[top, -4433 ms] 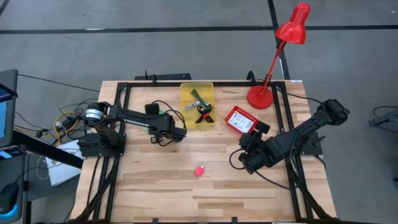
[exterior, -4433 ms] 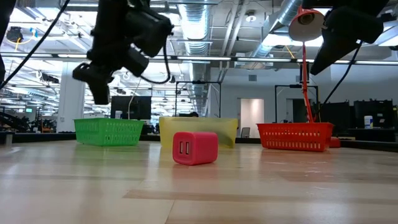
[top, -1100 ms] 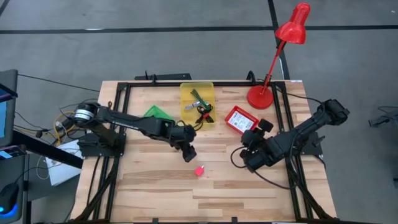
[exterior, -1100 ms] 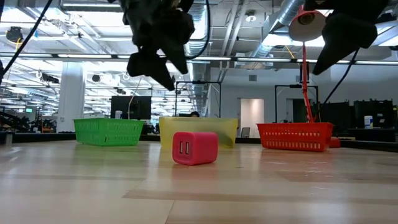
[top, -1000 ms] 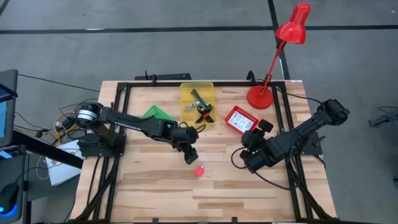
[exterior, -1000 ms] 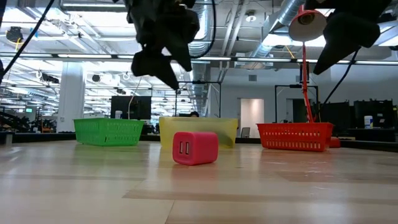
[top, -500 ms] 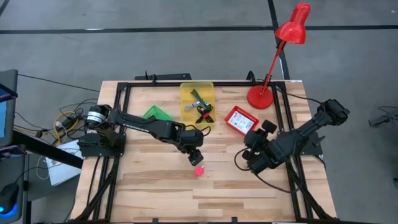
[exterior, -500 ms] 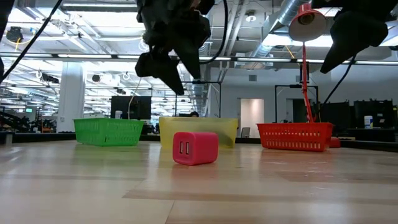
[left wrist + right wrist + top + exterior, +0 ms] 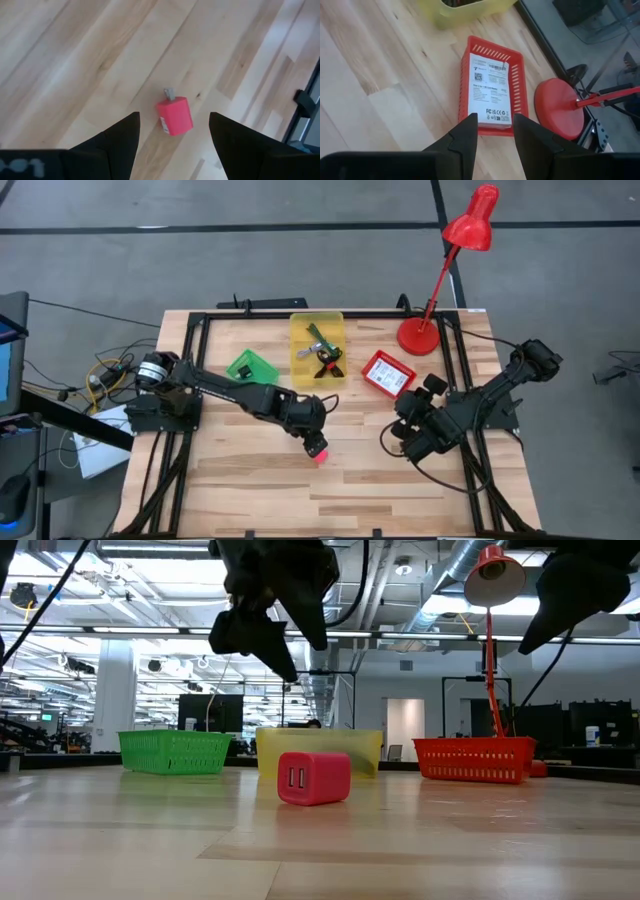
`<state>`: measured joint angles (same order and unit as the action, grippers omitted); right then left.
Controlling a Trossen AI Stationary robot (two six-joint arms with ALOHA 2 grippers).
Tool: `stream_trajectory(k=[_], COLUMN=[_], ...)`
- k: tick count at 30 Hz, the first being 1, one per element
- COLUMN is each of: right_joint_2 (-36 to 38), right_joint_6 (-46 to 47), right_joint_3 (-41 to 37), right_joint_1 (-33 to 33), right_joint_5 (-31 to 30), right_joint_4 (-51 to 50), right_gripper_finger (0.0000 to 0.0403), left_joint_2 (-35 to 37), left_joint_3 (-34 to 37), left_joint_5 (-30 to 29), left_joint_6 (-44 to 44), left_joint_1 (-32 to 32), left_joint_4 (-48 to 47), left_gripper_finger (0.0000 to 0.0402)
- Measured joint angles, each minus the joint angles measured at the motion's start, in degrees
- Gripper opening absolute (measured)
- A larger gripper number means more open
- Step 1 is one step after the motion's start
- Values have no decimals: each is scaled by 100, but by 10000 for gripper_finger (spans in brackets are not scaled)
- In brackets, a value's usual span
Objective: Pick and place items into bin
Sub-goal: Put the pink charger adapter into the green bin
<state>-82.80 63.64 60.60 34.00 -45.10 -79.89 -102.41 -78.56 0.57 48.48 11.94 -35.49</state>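
Your left jaws [image 9: 172,131] hang spread directly over the pink block [image 9: 174,115] on the desk [image 9: 400,490], lined up to grab; your right jaws [image 9: 495,131], parted, wait over the red basket [image 9: 491,93].

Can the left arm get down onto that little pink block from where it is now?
Probably yes. The left tool hangs open directly above the pink block, which lies alone on bare table and shows between its two fingers in the wrist view. Nothing stands near it; the right tool is off by the red basket.
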Motion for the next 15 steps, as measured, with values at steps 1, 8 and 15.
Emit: stream_trajectory(k=[1, 8, 15], right_joint_2=[0, 0, 1], right_joint_6=[-2, -4, -5], right_joint_3=[0, 0, 0], right_joint_1=[0, 0, 0], right_joint_5=[0, 13, 45], right_joint_4=[6, 48, 91], right_gripper_finger=[121, 121, 121], left_joint_2=[0, -522, -944], left_joint_3=[1, -275, -896], left_joint_5=[-13, 91, 186], left_joint_6=[37, 162, -87], left_joint_1=[33, 230, 186], left_joint_4=[24, -12, -733], left_gripper_finger=[231, 231, 231])
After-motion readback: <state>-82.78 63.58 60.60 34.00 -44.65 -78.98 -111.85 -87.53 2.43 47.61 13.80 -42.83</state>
